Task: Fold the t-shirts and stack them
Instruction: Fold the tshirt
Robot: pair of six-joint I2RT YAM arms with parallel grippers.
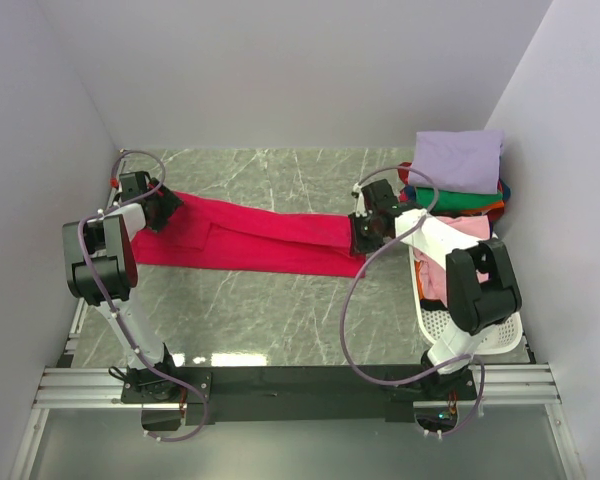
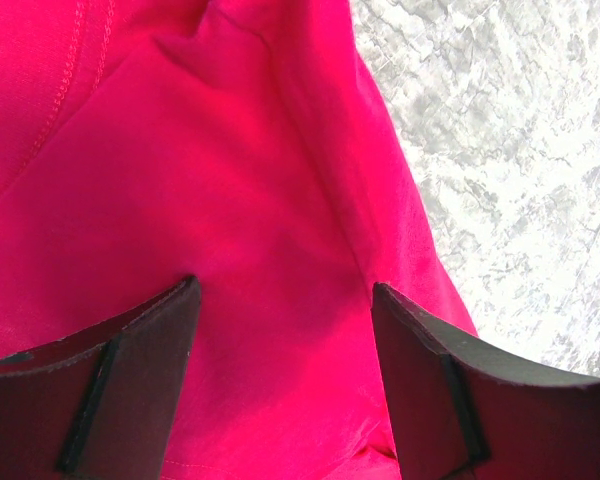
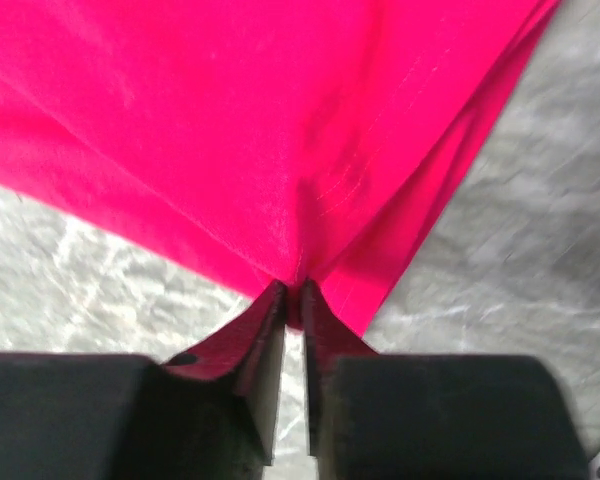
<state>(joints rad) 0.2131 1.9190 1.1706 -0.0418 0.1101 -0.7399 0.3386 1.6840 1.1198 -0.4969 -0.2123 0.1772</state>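
Observation:
The crimson-red t-shirt [image 1: 250,238] lies stretched in a long band across the marble table. My left gripper [image 1: 162,212] is open over its left end; the wrist view shows both fingers spread above red cloth [image 2: 230,200], nothing between them. My right gripper [image 1: 364,240] is shut on the shirt's right end, pinching a bunched edge [image 3: 296,290]. A folded stack sits at the back right: lavender shirt [image 1: 458,160] on top, green [image 1: 460,198], blue and orange edges below. A pink shirt [image 1: 450,250] lies in the basket.
A white perforated basket [image 1: 480,335] stands at the right edge, beside the right arm. Grey walls close in the left, back and right. Bare marble table [image 1: 270,310] lies in front of the red shirt.

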